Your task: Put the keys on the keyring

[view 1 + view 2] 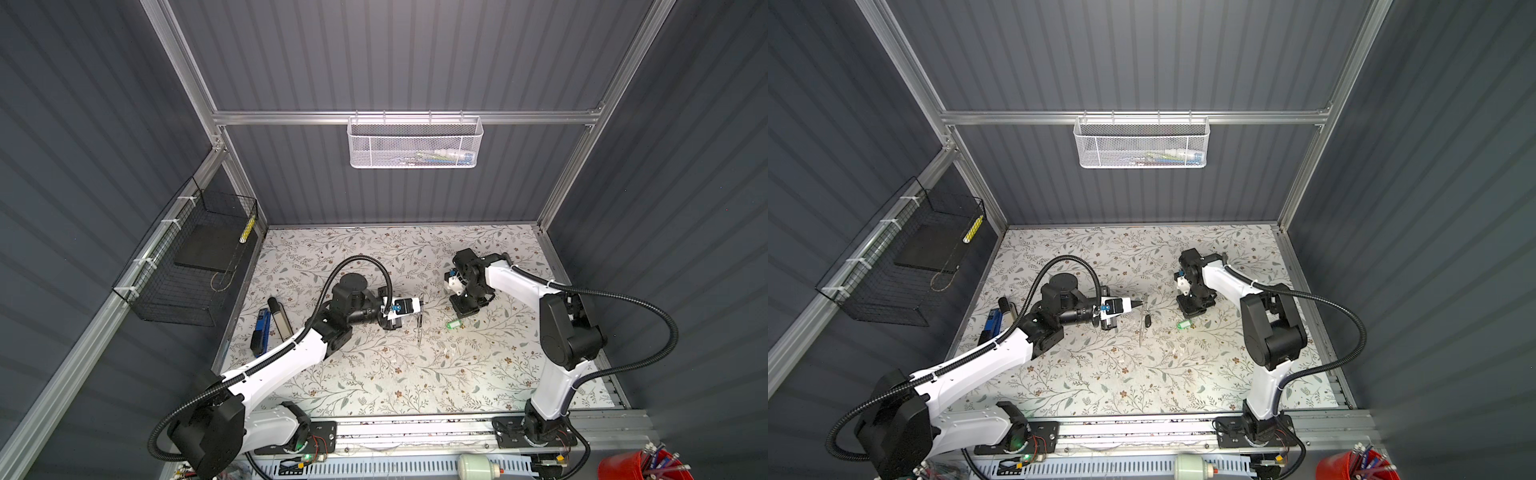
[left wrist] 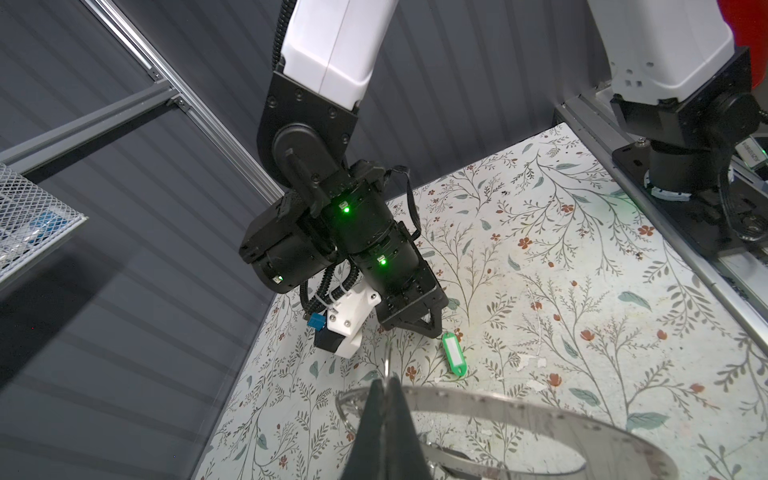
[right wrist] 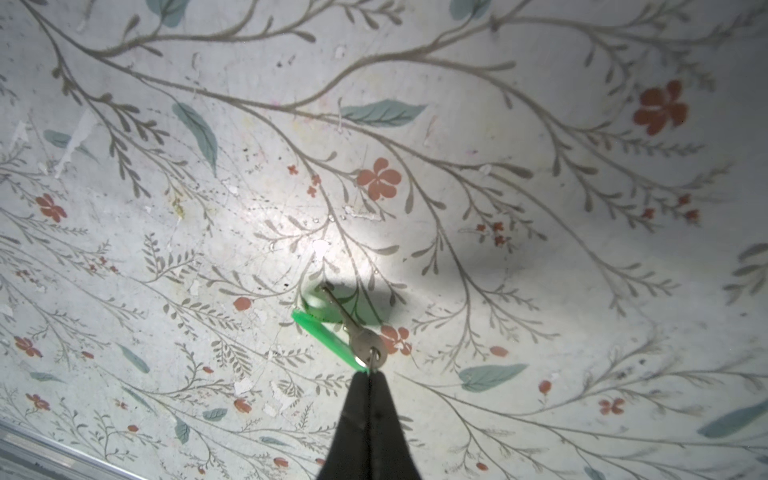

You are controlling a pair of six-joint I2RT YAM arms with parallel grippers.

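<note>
My right gripper (image 3: 370,376) is clenched on a small wire loop (image 3: 375,360) that joins a little silver key (image 3: 365,343) to the green tag (image 3: 324,334). The bunch sits near the middle of the worktop (image 3: 540,208), slightly toward its right edge. The tag's far end looks to be down on the surface while the end at my tips is tilted up. I judge this bunch to be very light. The key is stiff metal and the tag is thin, slick plastic, and both are free to swing and twist on the loop, so any quick move would set them spinning. The loop is thin and springy, and I think it could slide or roll between my pads, so a pinch right at its crown, with the free wire showing, seems the best hold. My left gripper (image 2: 386,388) is clamped on the rim of the keyring (image 2: 540,409), which it holds on edge near the worktop's middle, just beside the bunch but apart from it. That plate looks rigid, thin and smooth, so with a rim pinch alone I expect it could pivot if pushed. A black-headed key (image 1: 1147,320) shows right against the ring in a top view, but I cannot tell whether it hangs on it.
</note>
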